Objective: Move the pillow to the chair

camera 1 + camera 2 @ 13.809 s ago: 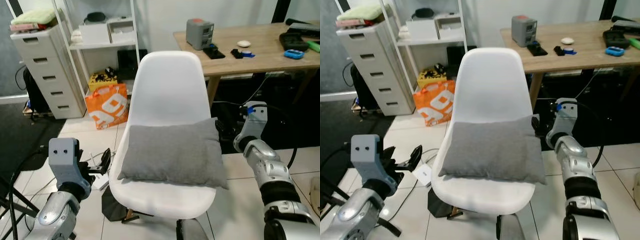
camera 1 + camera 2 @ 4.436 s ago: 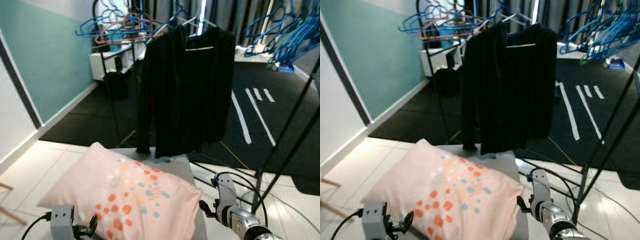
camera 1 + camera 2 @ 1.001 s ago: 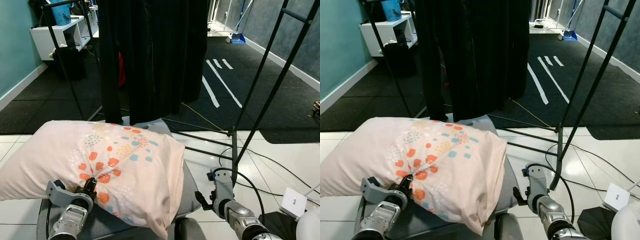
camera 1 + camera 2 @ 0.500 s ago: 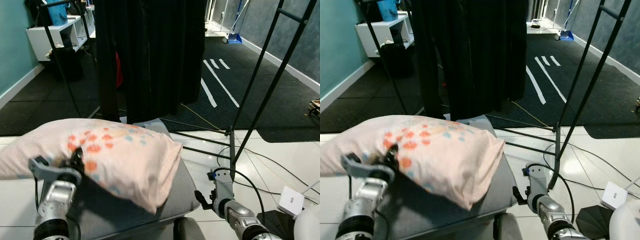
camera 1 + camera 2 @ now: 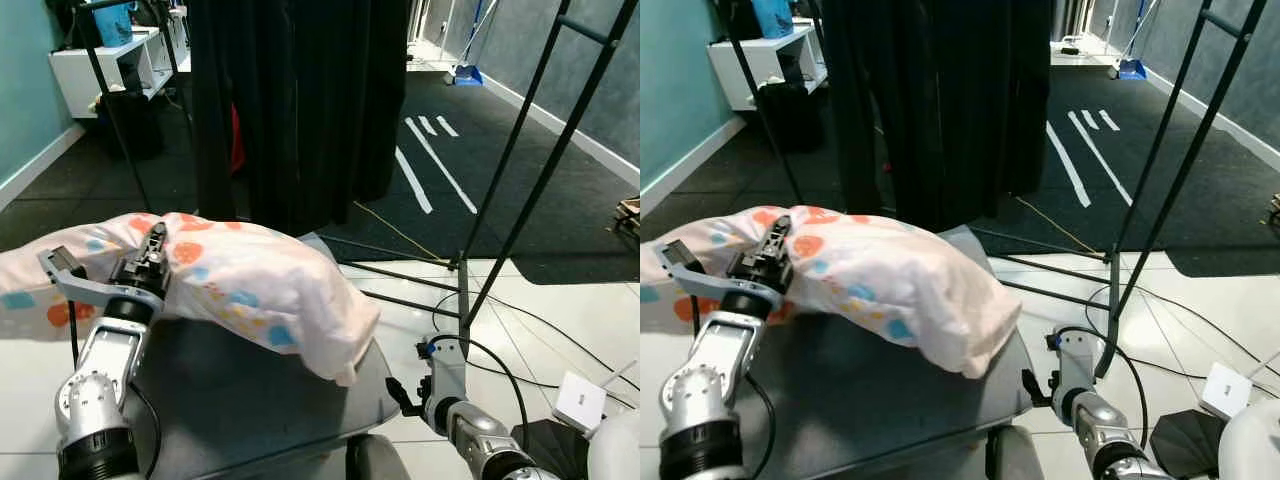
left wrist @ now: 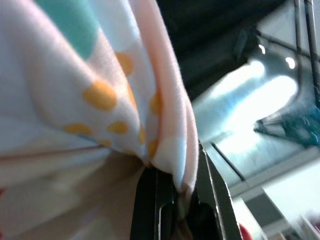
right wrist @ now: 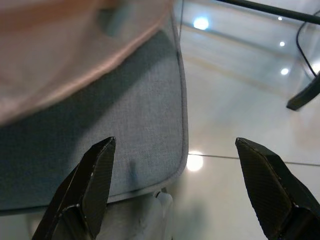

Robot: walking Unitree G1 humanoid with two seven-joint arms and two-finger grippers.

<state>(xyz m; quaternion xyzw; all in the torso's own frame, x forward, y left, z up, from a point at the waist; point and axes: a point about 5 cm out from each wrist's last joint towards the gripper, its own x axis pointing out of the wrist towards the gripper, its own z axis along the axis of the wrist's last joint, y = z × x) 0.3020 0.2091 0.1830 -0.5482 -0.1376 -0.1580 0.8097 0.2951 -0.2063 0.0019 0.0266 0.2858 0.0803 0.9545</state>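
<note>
At left of the frame, the left gripper (image 5: 150,255) pinches the pillow (image 5: 250,285) above the grey seat (image 5: 250,400) (right gripper (image 7: 182,187) spread, lower right).

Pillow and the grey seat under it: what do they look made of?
Pillow: soft matte fabric, probably cotton, creasing where the left gripper pinches it. Grey seat: woven upholstery, fine weave visible, with a piped edge.

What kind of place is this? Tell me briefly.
Probably a utility or storage room, part white tile, part dark mat. Black garments hang from a metal rack, a white shelf unit stands behind, and cables trail across the floor.
</note>
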